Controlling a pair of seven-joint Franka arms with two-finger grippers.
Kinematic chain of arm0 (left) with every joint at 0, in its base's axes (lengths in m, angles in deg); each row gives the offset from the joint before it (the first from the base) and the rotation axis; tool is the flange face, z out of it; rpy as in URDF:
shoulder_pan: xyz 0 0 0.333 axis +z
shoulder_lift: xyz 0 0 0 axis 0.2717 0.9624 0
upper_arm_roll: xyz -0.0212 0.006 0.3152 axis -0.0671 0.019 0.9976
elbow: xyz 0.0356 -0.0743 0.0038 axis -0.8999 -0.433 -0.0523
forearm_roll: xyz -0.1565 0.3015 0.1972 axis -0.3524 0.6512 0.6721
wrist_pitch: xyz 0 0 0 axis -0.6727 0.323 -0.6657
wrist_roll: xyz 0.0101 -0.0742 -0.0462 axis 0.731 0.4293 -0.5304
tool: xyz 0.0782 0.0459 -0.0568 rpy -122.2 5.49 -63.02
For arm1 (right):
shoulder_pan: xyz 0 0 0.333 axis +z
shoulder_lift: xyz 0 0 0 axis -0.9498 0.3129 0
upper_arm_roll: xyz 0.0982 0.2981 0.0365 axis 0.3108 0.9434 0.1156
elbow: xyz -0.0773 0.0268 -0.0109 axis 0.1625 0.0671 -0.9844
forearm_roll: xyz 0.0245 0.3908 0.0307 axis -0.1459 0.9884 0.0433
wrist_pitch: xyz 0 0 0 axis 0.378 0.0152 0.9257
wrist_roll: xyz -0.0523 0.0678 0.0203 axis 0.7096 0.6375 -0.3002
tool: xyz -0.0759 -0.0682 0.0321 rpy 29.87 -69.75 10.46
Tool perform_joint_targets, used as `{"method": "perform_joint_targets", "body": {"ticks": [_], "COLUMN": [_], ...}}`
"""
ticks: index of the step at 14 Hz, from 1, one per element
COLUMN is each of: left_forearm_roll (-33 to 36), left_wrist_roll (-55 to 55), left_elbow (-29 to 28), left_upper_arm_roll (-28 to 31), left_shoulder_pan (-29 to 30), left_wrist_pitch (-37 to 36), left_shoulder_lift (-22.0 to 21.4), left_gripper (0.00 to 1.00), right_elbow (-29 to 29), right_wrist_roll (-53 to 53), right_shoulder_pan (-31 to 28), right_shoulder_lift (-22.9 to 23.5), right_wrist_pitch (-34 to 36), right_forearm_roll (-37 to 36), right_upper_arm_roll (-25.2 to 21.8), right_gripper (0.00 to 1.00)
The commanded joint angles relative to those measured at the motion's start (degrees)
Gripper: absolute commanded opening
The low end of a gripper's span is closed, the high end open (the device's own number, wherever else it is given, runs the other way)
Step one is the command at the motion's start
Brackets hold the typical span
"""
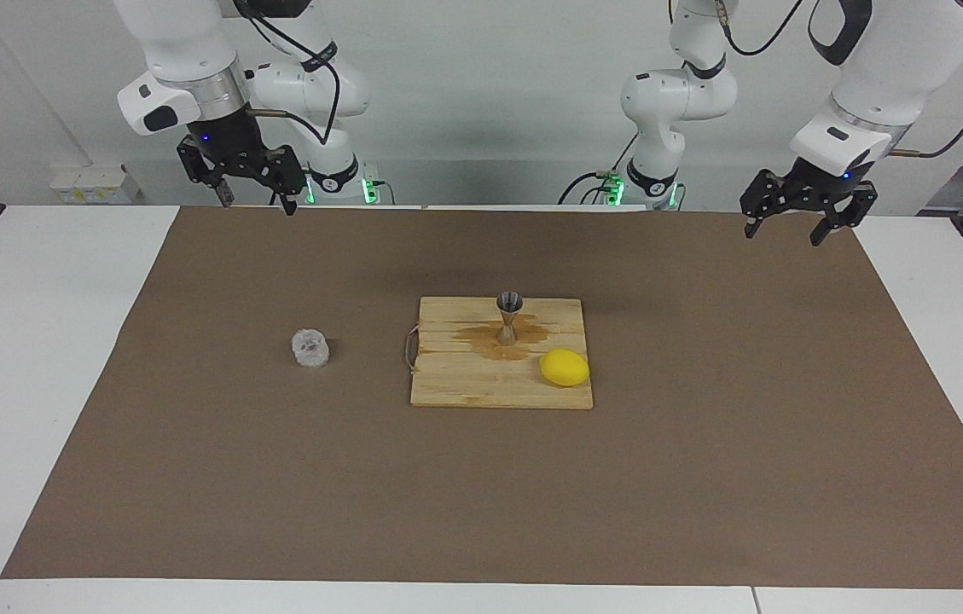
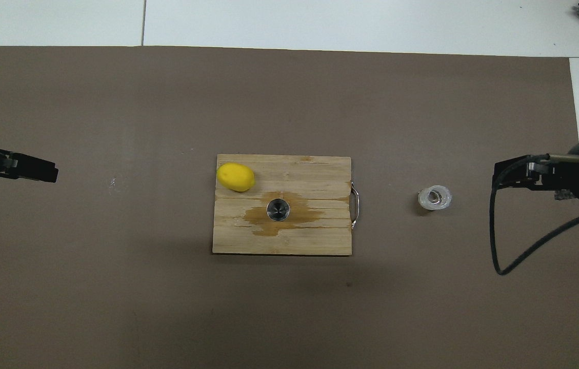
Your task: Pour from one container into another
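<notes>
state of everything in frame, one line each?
glass cup: upright on the mat, not held
jigger: upright on the cutting board, in a brown wet stain
lemon: lying on the board, beside the jigger
right gripper: open, empty, raised
left gripper: open, empty, raised
</notes>
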Motion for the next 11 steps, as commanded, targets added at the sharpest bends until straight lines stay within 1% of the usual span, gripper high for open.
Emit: {"method": "perform_joint_targets", "body": {"ticks": [1, 4, 7, 11], "left_forearm_roll": [0.87, 0.52, 0.34, 0.34], "left_wrist_roll": [0.58, 0.49, 0.4, 0.32], "left_elbow": [-0.92, -0.92, -1.01, -1.01], "left_upper_arm_roll": [0.34, 0.34, 0.34, 0.34], "left_shoulder_pan": [-0.62, -0.53, -0.62, -0.62], "left_wrist_pitch": [0.48, 0.65, 0.65, 0.65], "left_shoulder_lift": [-0.79, -0.79, -0.7, -0.7], "left_gripper": [1.0, 1.0, 1.0, 1.0], "right_elbow": [-0.08, -0.08, 0.27, 0.89], "right_wrist_roll": [-0.77, -0.51, 0.99, 3.71], "right_shoulder_pan": [2.67, 6.1, 5.58, 4.97], "right_shoulder_lift": [-0.46, -0.29, 0.5, 1.29], "right_wrist_pitch": [0.27, 0.27, 0.71, 0.27], "right_forearm_roll": [-0.84, -0.84, 0.3, -0.66], "right_upper_arm_roll": [-2.05, -5.48, -6.71, -7.33], "right_gripper": [1.0, 1.0, 1.0, 1.0]}}
